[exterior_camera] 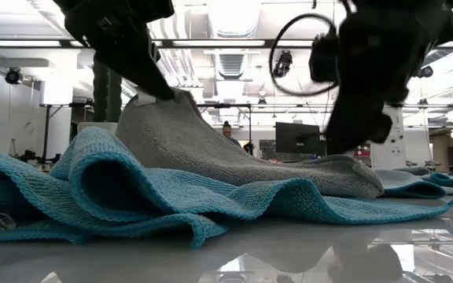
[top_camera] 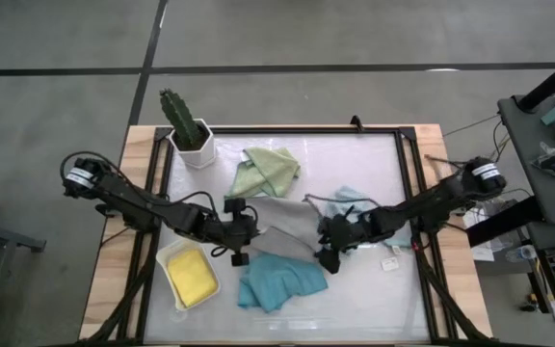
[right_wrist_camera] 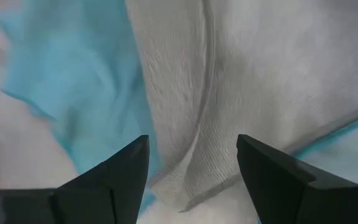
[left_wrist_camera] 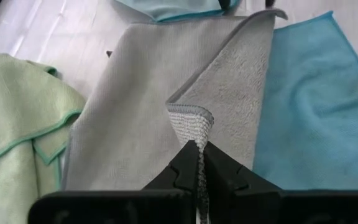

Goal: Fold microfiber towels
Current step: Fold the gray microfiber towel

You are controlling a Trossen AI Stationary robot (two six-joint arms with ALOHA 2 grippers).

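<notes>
grey microfiber towel [top_camera: 282, 224] is spread at the middle of the tabletop [top_camera: 374, 299], between the two arms, with the teal towel [top_camera: 277, 281] just beside it on the near side and partly under its edge. the sage green towel [top_camera: 268, 171] is bunched beyond it, the pale blue towel [top_camera: 350, 200] lies by the right arm, and the yellow towel [top_camera: 192, 274] is seen folded in the white tray [top_camera: 174, 293].

one corner of the grey towel is pinched in the left tool [left_wrist_camera: 197, 158], whose fingers are fully closed on the fabric and raise it into a peak. the right tool [right_wrist_camera: 191, 163] is held partly open above the opposite edge of the grey towel, with nothing between its fingers.

several failures are judged possible from here. only a narrow tip of cloth is gripped on the left, so it could be pulled free if the corner is drawn across too fast. if the right tool is closed low, the teal towel beneath could be caught along with the grey one and dragged into the fold. if the right edge is missed altogether, the cloth could be slid rather than folded, and a crooked fold would be left.
</notes>
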